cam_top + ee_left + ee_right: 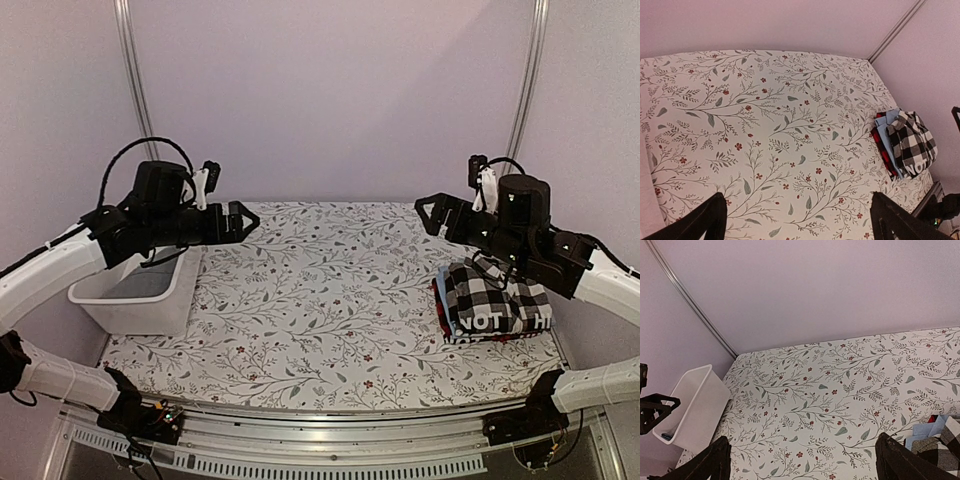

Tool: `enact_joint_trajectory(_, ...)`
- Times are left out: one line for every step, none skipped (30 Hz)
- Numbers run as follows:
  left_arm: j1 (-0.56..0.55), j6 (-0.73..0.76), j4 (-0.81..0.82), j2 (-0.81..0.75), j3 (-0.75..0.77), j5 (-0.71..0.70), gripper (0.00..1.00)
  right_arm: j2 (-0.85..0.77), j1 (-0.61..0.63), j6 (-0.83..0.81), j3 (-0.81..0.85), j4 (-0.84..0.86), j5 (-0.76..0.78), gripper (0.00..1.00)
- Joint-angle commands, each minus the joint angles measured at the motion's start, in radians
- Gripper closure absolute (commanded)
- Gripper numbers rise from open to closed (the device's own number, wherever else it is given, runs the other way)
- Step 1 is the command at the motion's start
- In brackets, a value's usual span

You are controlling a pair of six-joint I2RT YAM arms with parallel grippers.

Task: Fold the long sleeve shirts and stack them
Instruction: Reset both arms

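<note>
Floral-clothed worktop [320,300] fills the scene, with a white tub [135,295] at its left. The left gripper [245,220] hangs raised near the tub, wide open and empty. The right gripper [428,214] is likewise open and empty above shirts that lie folded in one stack by the right edge, the checked one on top. Folding isn't finished; a dark grey garment still lies in the tub.
</note>
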Motion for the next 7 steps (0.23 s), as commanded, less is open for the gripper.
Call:
enact_joint_trajectory(0.014,0.01,0.012,-0.016,-0.011,-0.01,0.0,-0.016,-0.001,-0.007,-0.012,0.019,0.019,0.01)
enact_joint_trajectory(0.014,0.01,0.013,-0.015,-0.012,-0.01,0.0,-0.016,-0.001,-0.007,-0.012,0.019,0.019,0.01)
enact_joint_trajectory(0.014,0.01,0.013,-0.014,-0.012,-0.01,0.0,-0.016,-0.001,-0.007,-0.011,0.019,0.019,0.01)
enact_joint_trajectory(0.014,0.01,0.013,-0.014,-0.012,-0.01,0.0,-0.016,-0.001,-0.007,-0.011,0.018,0.02,0.01)
enact_joint_trajectory(0.014,0.011,0.013,-0.014,-0.012,-0.01,0.0,-0.016,-0.001,-0.007,-0.012,0.017,0.02,0.01)
enact_joint_trajectory(0.013,0.011,0.013,-0.014,-0.012,-0.01,0.0,-0.016,-0.001,-0.007,-0.013,0.017,0.022,0.01)
enact_joint_trajectory(0.013,0.011,0.012,-0.014,-0.012,-0.01,0.0,-0.018,-0.001,-0.007,-0.014,0.017,0.023,0.01)
